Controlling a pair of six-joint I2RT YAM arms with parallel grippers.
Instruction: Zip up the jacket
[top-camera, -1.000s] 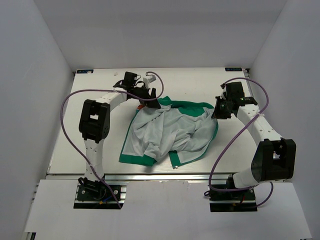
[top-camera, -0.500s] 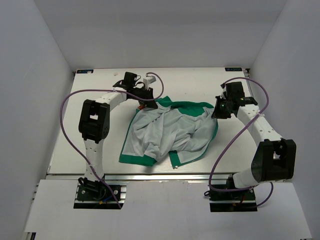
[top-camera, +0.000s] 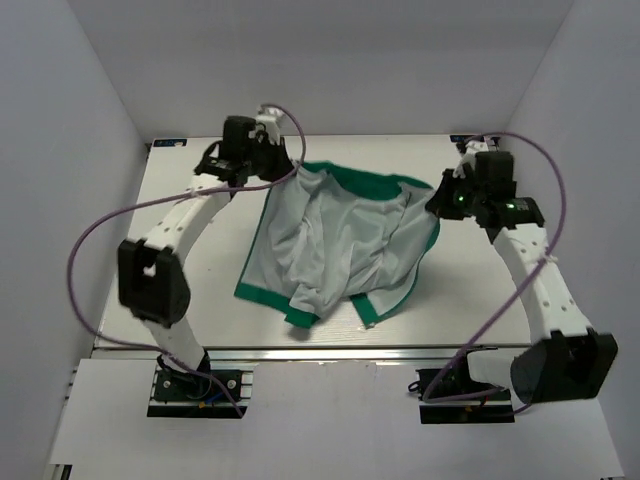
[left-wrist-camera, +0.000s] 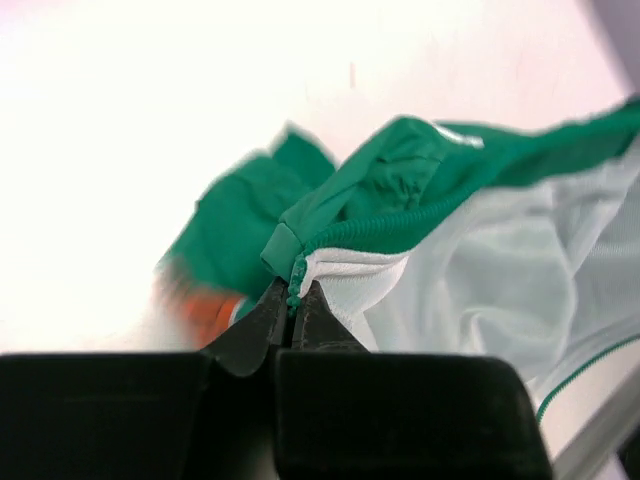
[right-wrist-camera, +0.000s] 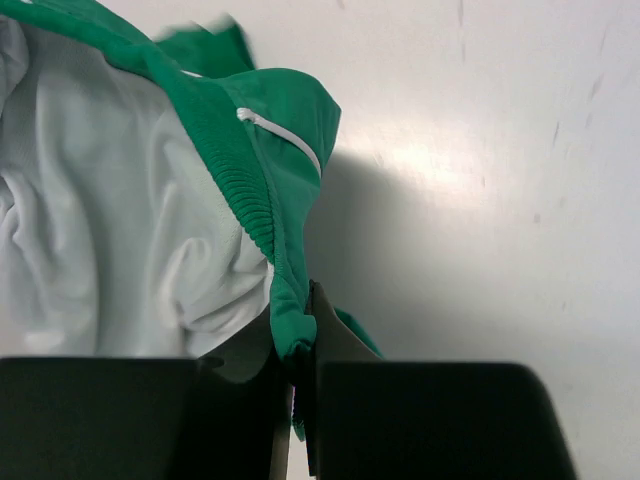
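— State of jaws?
— Left gripper (left-wrist-camera: 293, 300): pinched fully closed on the jacket (top-camera: 340, 240), at the end corner of the green ribbed edge; right gripper (right-wrist-camera: 298, 352): pinched fully closed on a fold of green ribbed edge.
— Location of jacket?
— Middle of table (top-camera: 460, 280); opened out, grey lining (top-camera: 300, 220) up; far edge spanning gripper to gripper, remainder trailing toward the near edge.
— Governing relation for next move?
— Long axis left to right, jaw to jaw; end corner of the ribbed edge directly at the left jaws, hence left arm nearer; by judgement, both front edges to be aligned before any zipping.
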